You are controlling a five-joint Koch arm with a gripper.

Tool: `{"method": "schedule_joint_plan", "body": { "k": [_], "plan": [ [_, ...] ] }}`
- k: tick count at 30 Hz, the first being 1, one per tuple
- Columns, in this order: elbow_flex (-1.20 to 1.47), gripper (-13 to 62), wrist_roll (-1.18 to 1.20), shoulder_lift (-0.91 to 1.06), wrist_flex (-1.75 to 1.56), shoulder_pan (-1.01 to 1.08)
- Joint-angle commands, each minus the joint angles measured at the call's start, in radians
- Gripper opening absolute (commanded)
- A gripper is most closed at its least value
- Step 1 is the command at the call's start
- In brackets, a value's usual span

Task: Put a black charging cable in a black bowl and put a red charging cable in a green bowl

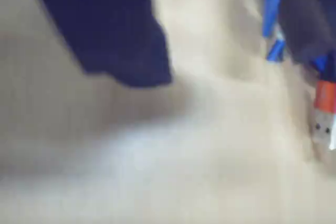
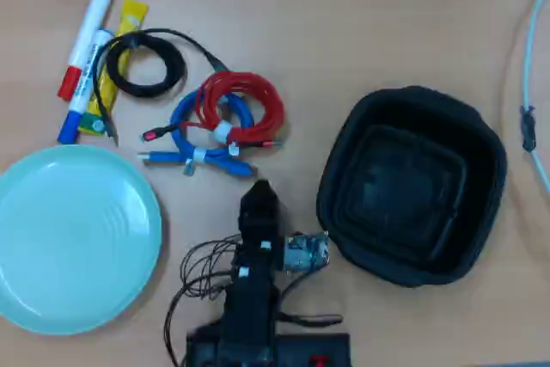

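Hovering just short of the cables, gripper (image 2: 258, 188) holds nothing (jaws about half open). Red charging cable (image 2: 253, 100) overlaps the blue cable (image 2: 185, 118) mid-tabletop; black charging cable (image 2: 146, 64) lies toward the far-left corner. Light, floppy — we'd pinch a coil's rim.

Black segmented arm (image 2: 253, 272) with thin looping black wires (image 2: 202, 268), white labels, and a silvery module (image 2: 305, 251) at mid-length.

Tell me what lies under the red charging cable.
In the overhead view the red charging cable overlaps the blue coiled cable, which sits partly beneath it on the table. The stretch of blue coil under the red loops is hidden.
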Motion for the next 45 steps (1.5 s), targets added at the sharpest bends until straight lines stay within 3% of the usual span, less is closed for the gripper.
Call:
{"method": "schedule_joint_plan", "body": {
  "k": [1,7,15,21,31,38,45],
  "plan": [
    [-1.012,-5.8,0.074,-0.284,1.081,-0.451],
    [-1.015,-5.6,0.276,-0.285,1.081,-0.428],
    [-1.054,-5.5,0.268,-0.284,1.08,-0.445],
    [-1.221,-5.6,0.201,-0.304,1.1,-0.658],
    [-1.582,-4.5,0.012,-0.632,1.206,-0.724],
    [-1.89,9.1,0.023,-0.805,1.243,-0.729],
    [-2.088,33.3,0.026,-0.925,1.247,-0.726]
  ]
}}
